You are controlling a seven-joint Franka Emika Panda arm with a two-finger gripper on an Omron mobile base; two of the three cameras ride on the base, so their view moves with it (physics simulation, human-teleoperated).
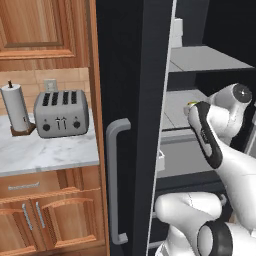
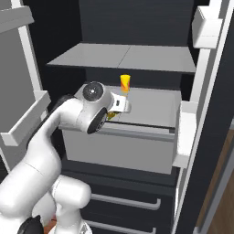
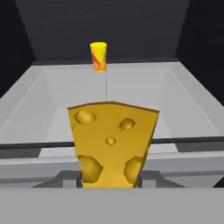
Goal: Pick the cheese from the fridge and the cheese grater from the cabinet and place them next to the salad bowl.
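I have the arm reached into the open fridge [image 2: 137, 59], hand over the front lip of the grey drawer [image 3: 192, 105]. In the hand view the cheese [image 3: 113, 142] sits dead centre, its lower edge down between the two finger tips, which stand at about 7 and 5 o'clock of the wedge. The gripper [image 3: 111, 180] looks closed to the wedge's width with the tips against its sides, so I judge it has hold of the cheese, though the contact itself is hidden at the bottom of the view. From the right base view I can only make out a sliver of yellow under the hand.

Behind the wedge, at 12 o'clock, a small yellow cup [image 3: 98, 56] stands at the back of the drawer, well apart from the hand.

I take the wedge to be light, stiff and a bit waxy. It tapers, so I think a pinch across the flat faces low down is the safest hold; a pinch near the thin end could let it squirt out. I would lift it straight up to clear the drawer lip.
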